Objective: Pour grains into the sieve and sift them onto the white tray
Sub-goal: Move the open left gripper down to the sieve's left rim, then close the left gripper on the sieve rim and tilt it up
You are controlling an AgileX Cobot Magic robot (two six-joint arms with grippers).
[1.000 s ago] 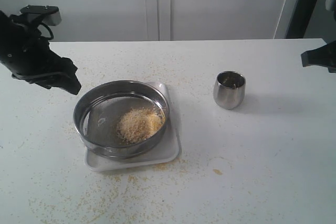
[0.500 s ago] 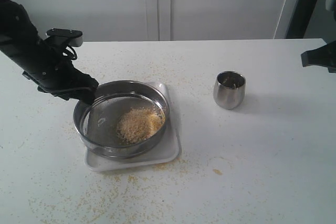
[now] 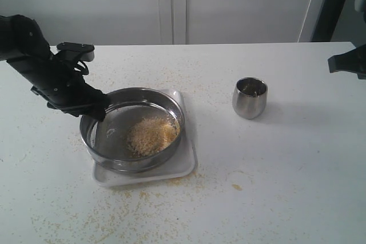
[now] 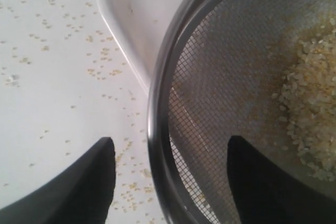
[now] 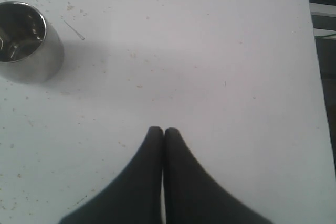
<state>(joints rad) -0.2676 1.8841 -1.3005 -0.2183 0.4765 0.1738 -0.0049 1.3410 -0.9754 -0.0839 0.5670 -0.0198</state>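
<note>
The sieve (image 3: 97, 135) rests on the white tray (image 3: 186, 164), holding a heap of grains (image 3: 151, 135) on its mesh. My left gripper (image 3: 100, 110) is open at the sieve's far-left rim. In the left wrist view its gripper (image 4: 170, 145) straddles the sieve rim (image 4: 157, 129), one finger outside over the table and one inside over the mesh, neither pressing the rim. The grains (image 4: 310, 103) and a white tray corner (image 4: 131, 19) show there too. My right gripper (image 5: 163, 130) is shut on nothing, above bare table; only part of that arm (image 3: 349, 61) shows at the right edge.
A small steel cup (image 3: 250, 97) stands upright to the right of the tray, also in the right wrist view as the cup (image 5: 23, 40). Spilled grains (image 3: 131, 204) are scattered on the white table around the tray, mostly in front and at the left.
My left arm has moved right and down from the table's left side to the sieve's rim, its open fingers now astride it. The right arm, cup and sieve have not moved.
</note>
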